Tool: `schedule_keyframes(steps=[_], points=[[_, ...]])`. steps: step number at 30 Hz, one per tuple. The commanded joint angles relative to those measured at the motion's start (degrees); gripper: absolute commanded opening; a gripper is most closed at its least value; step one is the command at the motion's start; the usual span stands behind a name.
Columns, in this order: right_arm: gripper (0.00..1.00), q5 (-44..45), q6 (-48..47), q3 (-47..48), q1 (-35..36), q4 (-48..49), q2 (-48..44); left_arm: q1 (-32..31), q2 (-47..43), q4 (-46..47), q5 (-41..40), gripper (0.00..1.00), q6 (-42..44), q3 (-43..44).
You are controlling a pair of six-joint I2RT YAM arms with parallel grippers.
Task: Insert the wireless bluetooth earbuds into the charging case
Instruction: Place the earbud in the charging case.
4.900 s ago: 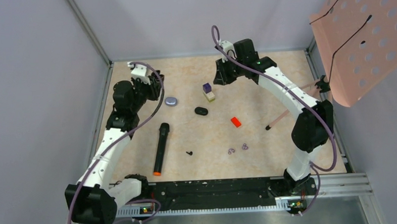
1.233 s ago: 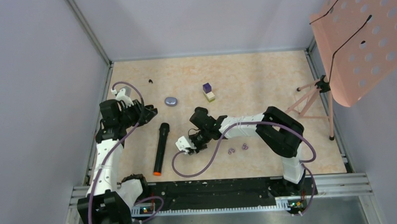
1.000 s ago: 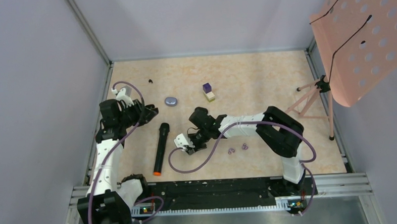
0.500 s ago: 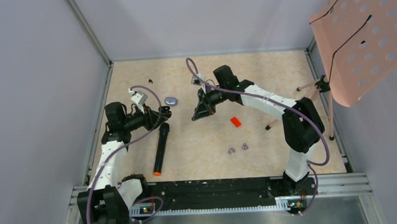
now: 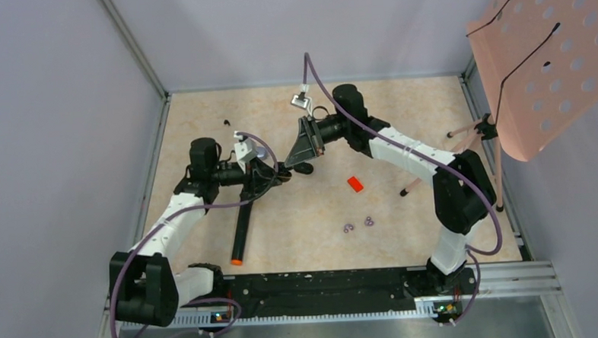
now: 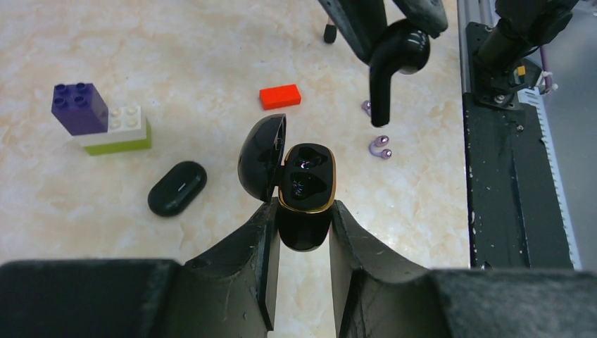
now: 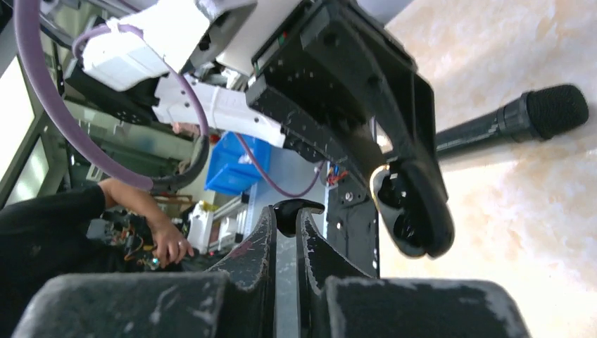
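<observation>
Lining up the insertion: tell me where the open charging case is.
The charging case sits mid left wrist view, clamped in the left pincer, lid open, close to the earbud in the right pincer.

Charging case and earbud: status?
Left gripper shut on open charging case. Right gripper shut on earbud, close by the case, not yet in. Nothing between them.

Earbud (image 6: 398, 53) now near case (image 6: 304, 184)

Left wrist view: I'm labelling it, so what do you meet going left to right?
In order: stacked toy bricks → black oval pod → open charging case → earbud.
</observation>
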Motion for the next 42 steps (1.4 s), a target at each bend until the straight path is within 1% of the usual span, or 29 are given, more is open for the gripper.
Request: schedule_keyframes(steps=[1,3,9,15,23,29,33,42], points=[[0.0,1.89,8.79,1.21,-1.06,10.21,-3.86,-1.04,-0.42,10.64,2.83,0.0,-7.22,1.39],[0.0,3.02,8.96,0.98,-1.23,9.81,-3.94,-1.12,-0.86,12.88,2.76,0.0,-10.27,1.16],[0.0,5.33,8.11,0.17,-1.29,9.48,-4.5,-1.83,-2.48,15.43,1.71,0.0,-14.4,1.23],[0.0,6.62,7.67,0.09,-1.29,9.72,-4.67,-2.01,-3.37,20.71,0.54,0.0,-21.37,0.52],[0.0,8.04,8.08,-0.23,-1.32,11.1,-4.55,-2.48,-4.75,19.8,-0.17,0.0,-22.12,1.44],[0.0,8.51,8.79,-0.57,-1.26,12.36,-4.25,-2.89,-5.2,20.97,-0.83,0.0,-23.97,1.15],[0.0,8.04,10.33,-0.76,-0.99,14.92,-3.94,-2.98,-5.21,20.69,-1.08,0.0,-24.37,1.19],[0.0,7.45,11.18,-0.49,-0.99,16.33,-3.52,-2.93,-4.49,20.75,-1.25,0.0,-24.7,1.53]])
